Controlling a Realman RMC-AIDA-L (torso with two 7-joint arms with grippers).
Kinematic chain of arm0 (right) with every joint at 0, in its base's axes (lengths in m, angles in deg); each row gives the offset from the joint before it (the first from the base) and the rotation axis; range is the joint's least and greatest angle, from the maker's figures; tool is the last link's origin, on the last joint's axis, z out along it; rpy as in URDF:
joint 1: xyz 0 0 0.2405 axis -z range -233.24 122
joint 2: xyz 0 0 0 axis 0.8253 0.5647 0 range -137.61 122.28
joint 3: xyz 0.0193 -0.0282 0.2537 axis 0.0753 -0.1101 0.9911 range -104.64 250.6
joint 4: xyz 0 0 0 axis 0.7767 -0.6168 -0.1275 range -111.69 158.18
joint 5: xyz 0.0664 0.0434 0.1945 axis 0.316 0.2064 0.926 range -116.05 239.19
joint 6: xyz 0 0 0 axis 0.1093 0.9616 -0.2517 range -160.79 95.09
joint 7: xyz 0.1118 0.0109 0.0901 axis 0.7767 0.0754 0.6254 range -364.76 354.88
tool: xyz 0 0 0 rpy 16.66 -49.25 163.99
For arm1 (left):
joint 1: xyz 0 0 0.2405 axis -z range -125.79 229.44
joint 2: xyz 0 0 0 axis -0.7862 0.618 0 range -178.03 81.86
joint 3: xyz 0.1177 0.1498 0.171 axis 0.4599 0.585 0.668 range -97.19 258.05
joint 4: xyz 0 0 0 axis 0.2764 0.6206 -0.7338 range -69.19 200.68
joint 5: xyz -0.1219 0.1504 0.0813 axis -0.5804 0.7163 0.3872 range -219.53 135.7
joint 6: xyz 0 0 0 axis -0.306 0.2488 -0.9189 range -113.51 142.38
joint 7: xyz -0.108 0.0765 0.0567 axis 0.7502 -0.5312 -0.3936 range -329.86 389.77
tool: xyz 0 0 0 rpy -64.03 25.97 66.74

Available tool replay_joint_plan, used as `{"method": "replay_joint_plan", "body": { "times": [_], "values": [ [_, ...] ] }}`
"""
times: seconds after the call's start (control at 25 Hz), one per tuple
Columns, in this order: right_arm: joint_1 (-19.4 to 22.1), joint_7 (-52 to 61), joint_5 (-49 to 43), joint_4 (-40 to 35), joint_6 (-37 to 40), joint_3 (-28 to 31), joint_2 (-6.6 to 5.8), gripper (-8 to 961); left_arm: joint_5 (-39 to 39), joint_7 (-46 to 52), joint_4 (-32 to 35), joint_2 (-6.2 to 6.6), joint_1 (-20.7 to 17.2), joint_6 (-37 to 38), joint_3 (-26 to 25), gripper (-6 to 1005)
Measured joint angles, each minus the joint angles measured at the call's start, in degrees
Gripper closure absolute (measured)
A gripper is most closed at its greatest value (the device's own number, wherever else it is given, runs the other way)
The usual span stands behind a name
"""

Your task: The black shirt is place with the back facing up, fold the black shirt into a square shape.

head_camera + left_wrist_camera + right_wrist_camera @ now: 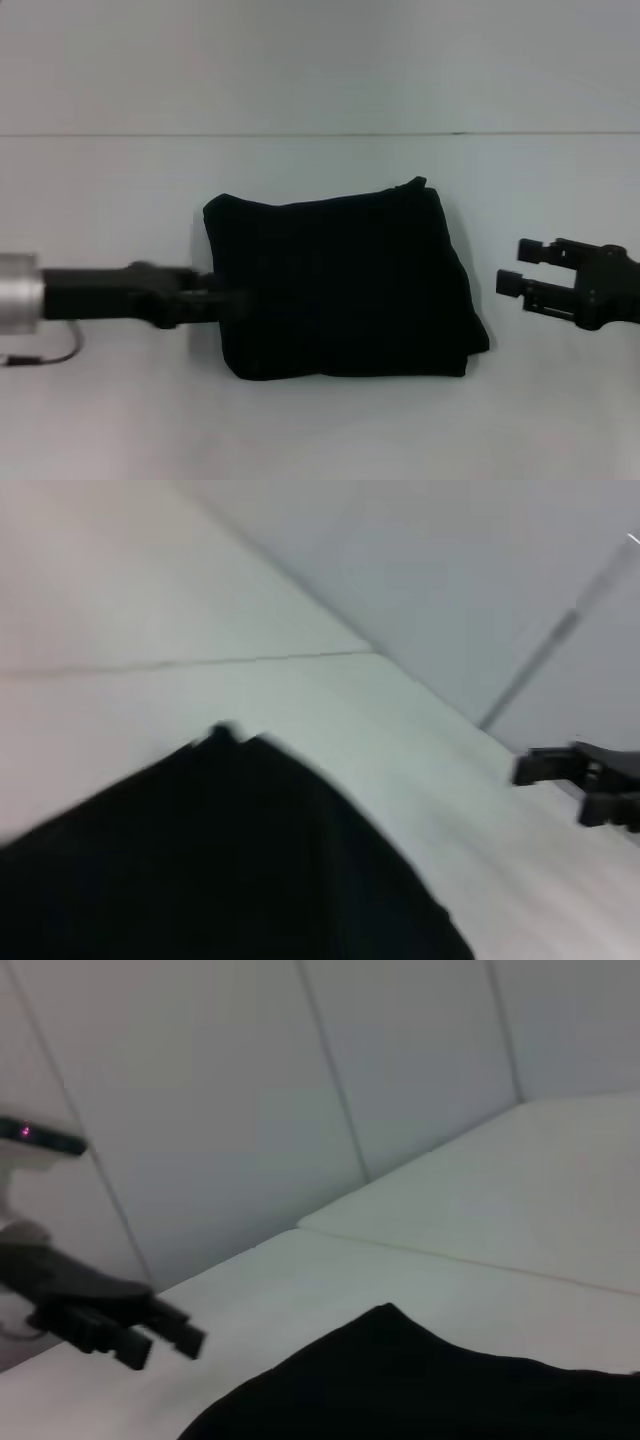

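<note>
The white table (100,420) carries the black shirt (345,290), folded into a rough square at its middle. The left gripper (225,300) hovers above the shirt's left edge; I cannot tell how its fingers stand. The right gripper (520,270) hovers near the right edge, jaws apart, empty. Pulling the left arm away should not drag that edge or spoil the fold.

The black shirt (345,285) at the frame's centre is plain matte black — no print or pattern. The surface (320,430) beneath is pale grey-white. Both arms are black: the left gripper (215,300) at mid-left follows a silver cuff, the right gripper (522,268) at mid-right.
</note>
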Motion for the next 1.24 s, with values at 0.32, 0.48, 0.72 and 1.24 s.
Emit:
{"method": "replay_joint_plan", "body": {
  "times": [0.32,0.48,0.72,1.24],
  "values": [
    [-2.48,-1.01,-4.36,0.51,-0.83,-3.40,1.09,251,-0.97,-14.14,0.36,-4.40,3.37,-2.84,0.22,320],
    [-3.02,-1.15,-4.45,0.82,-1.80,-3.49,1.50,251,-1.61,-13.99,0.39,-4.98,3.45,-5.87,0.26,195],
    [-4.04,-1.21,-4.39,2.01,-2.82,-2.99,1.52,250,-1.33,-12.54,0.44,-4.43,3.45,-6.30,2.44,64],
    [-5.29,-1.30,-4.33,3.08,-4.85,-3.37,1.70,252,-1.37,-12.07,0.40,-4.43,2.92,-8.11,4.59,47]
  ]
}}
